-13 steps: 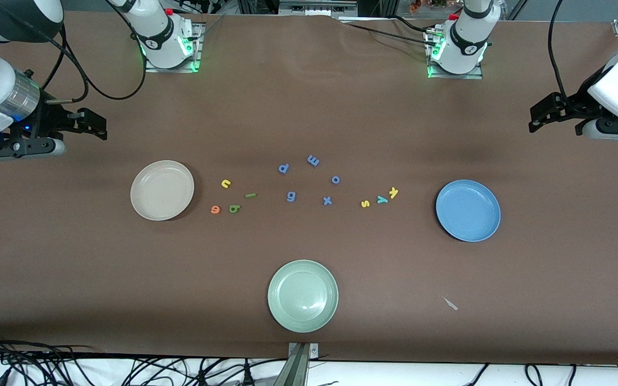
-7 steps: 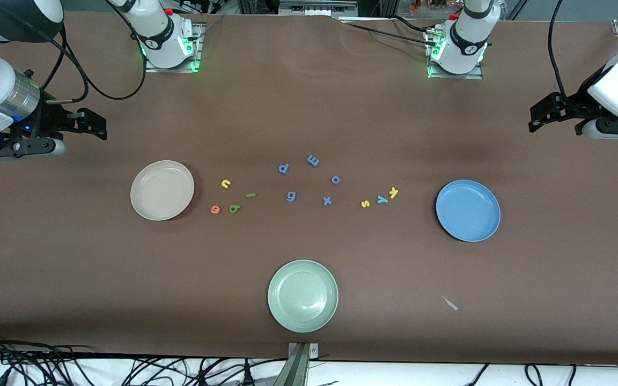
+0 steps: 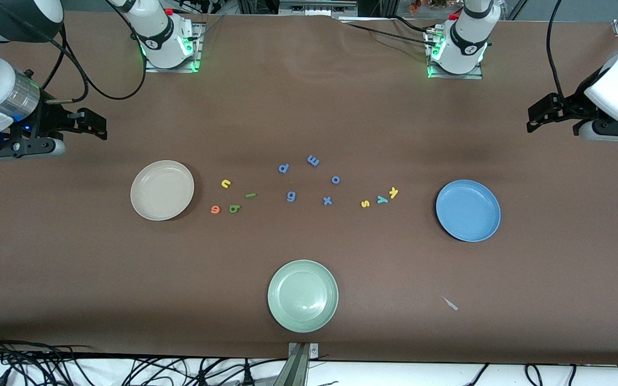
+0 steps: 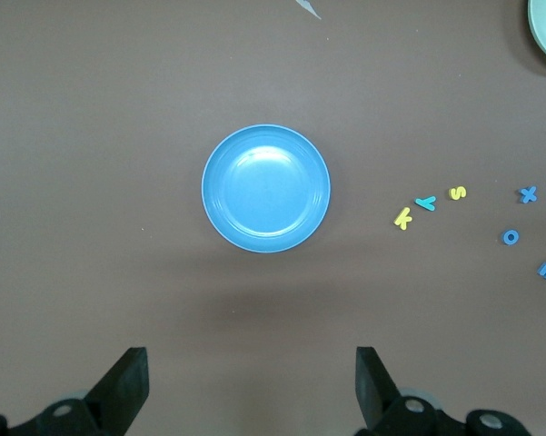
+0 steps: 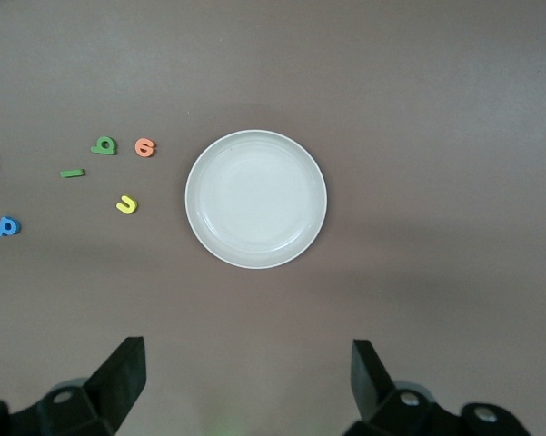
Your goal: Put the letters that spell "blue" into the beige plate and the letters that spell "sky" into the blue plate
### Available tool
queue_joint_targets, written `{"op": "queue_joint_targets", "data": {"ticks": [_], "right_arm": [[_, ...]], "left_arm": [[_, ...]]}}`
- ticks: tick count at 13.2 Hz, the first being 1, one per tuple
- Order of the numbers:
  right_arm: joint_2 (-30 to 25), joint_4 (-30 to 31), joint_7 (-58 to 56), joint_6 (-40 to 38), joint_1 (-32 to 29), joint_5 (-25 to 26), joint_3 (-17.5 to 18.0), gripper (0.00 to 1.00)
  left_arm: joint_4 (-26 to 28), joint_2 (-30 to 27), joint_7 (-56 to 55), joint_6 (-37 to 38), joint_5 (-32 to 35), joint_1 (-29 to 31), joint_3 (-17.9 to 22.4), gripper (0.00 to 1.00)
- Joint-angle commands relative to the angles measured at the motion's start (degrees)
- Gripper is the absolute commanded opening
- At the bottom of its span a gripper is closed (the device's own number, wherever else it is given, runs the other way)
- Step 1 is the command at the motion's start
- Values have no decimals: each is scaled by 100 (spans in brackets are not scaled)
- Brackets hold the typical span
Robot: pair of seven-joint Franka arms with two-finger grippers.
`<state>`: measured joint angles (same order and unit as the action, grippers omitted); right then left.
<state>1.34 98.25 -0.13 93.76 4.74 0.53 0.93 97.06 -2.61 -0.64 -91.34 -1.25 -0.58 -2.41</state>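
Observation:
The empty beige plate (image 3: 162, 190) (image 5: 255, 198) lies toward the right arm's end. Beside it are the yellow u (image 3: 226, 183), green bar l (image 3: 250, 195), dark green b (image 3: 234, 208) and orange e (image 3: 215, 209). The empty blue plate (image 3: 468, 210) (image 4: 265, 188) lies toward the left arm's end, with the yellow s (image 3: 365, 203), teal y (image 3: 382, 199) and yellow k (image 3: 393, 192) beside it. My right gripper (image 3: 94, 123) (image 5: 247, 377) hangs open, high over bare table by the beige plate. My left gripper (image 3: 541, 114) (image 4: 252, 381) hangs open by the blue plate.
A pale green plate (image 3: 302, 295) sits nearest the front camera. Several periwinkle-blue letters (image 3: 313, 160) lie mid-table between the two letter groups. A small pale scrap (image 3: 450, 303) lies near the front edge. Cables run along the table's front edge.
The left arm's wrist has shifted very slightly. The right arm, plates and letters have not moved.

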Motion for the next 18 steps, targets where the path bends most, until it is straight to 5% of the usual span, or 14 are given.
{"op": "queue_joint_targets", "data": {"ticks": [1, 11, 18], "right_arm": [[-73, 63, -75, -33, 9, 0, -14, 100], [-125, 448, 4, 19, 9, -26, 30, 100], [59, 932, 442, 1028, 9, 0, 565, 100]], "left_arm": [[-170, 120, 46, 196, 64, -56, -14, 100], [-196, 761, 46, 609, 46, -1065, -22, 100], [-126, 1876, 37, -338, 11, -1734, -14, 100]]}}
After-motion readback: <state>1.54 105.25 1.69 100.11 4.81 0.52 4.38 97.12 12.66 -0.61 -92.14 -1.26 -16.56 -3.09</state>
